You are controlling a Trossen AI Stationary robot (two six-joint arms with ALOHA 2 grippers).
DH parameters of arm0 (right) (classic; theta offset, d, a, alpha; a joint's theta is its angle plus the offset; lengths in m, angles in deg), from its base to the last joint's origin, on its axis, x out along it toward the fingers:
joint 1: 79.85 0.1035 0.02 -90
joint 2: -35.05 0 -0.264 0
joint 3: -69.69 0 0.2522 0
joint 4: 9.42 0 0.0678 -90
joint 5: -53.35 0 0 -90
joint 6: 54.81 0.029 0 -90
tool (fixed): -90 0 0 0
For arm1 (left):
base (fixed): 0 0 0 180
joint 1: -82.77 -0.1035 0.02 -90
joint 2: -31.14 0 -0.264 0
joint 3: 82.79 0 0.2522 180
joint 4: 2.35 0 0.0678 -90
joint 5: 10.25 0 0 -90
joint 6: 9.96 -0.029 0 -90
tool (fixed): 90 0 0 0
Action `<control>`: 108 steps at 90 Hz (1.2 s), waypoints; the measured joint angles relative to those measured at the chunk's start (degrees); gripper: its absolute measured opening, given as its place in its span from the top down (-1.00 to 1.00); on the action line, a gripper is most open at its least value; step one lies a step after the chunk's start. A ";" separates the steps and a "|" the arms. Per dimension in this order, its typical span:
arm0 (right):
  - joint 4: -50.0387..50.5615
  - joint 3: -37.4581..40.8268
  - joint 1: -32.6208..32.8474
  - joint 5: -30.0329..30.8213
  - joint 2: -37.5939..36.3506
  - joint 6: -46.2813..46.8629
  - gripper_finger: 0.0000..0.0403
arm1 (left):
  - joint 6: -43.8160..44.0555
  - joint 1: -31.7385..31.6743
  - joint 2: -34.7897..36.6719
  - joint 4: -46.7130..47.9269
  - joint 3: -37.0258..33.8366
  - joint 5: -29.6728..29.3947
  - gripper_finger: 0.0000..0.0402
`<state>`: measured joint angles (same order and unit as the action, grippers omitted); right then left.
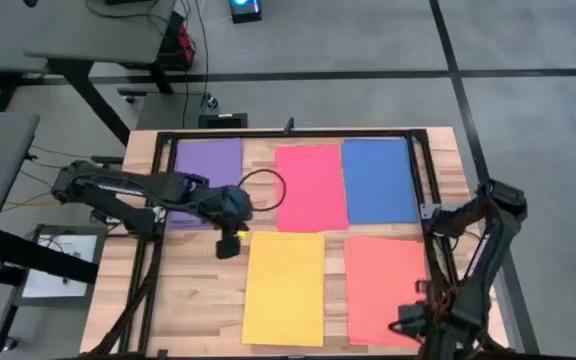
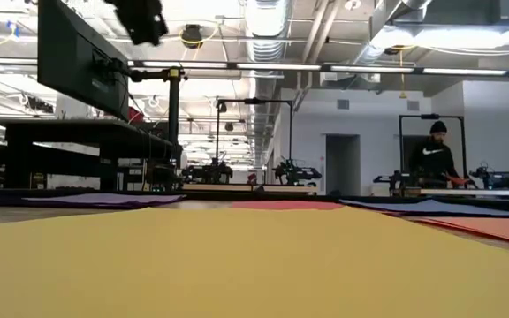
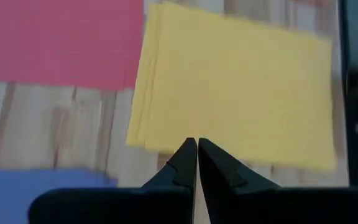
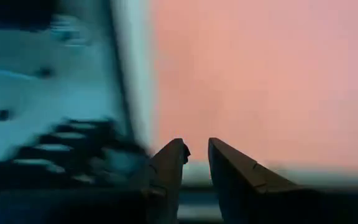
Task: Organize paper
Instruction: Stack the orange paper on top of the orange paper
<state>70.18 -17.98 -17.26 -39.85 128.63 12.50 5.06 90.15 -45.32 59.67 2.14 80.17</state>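
Going left to right in the high view, five piles of paper are lying on the table [image 1: 438, 140]: a purple pile [image 1: 208, 165] at the far left, a red pile [image 1: 311, 187] and a blue pile [image 1: 379, 181] beside it along the far row, then a yellow pile [image 1: 284, 288] and an orange pile [image 1: 385, 290] in the near row. So I am counting one pile of each colour, five in all; how many sheets each is holding cannot be told, though the yellow pile is showing several offset edges in the left wrist view.

The left gripper [image 1: 227, 246] is hovering over bare wood between the purple and yellow piles, just off the yellow pile's far left corner, with its fingers [image 3: 185, 163] pinched together on nothing. The right gripper [image 4: 196, 155] is waiting at the table's near right corner beside the orange pile, its fingers standing slightly parted and empty.

The risk here, as I am judging it: closed tips coming down on the yellow corner would be pushing rather than lifting, fanning the already uneven sheets further or sliding the pile toward the red one. Thin paper lying flat is also giving little edge to catch, so a pinch could be taking one sheet and leaving the rest skewed.
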 joint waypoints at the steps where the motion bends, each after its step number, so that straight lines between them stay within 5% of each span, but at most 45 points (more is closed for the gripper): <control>1: 1.15 0.00 0.00 0.00 -0.15 -0.03 0.66 | 0.08 -0.09 -0.50 -0.42 0.04 0.13 1.00; 10: 6.84 1.51 0.15 -0.85 -0.61 -2.56 0.73 | -0.03 -0.49 -6.38 -3.67 1.53 1.53 1.00; 27: -4.50 9.96 3.12 -11.46 -0.87 -1.37 0.97 | -4.10 0.20 -21.86 -8.02 11.62 2.81 1.00; 58: -19.16 20.15 6.40 -11.88 -0.21 1.76 1.00 | -6.12 0.63 -47.10 -12.58 33.67 3.84 1.00; 108: -25.78 26.32 6.38 -12.13 -0.18 1.61 1.00 | -6.24 1.13 -61.84 -18.93 42.43 3.21 1.00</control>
<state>44.40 8.33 -10.88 -51.98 128.46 14.12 -1.19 91.28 -107.16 40.74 44.57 83.39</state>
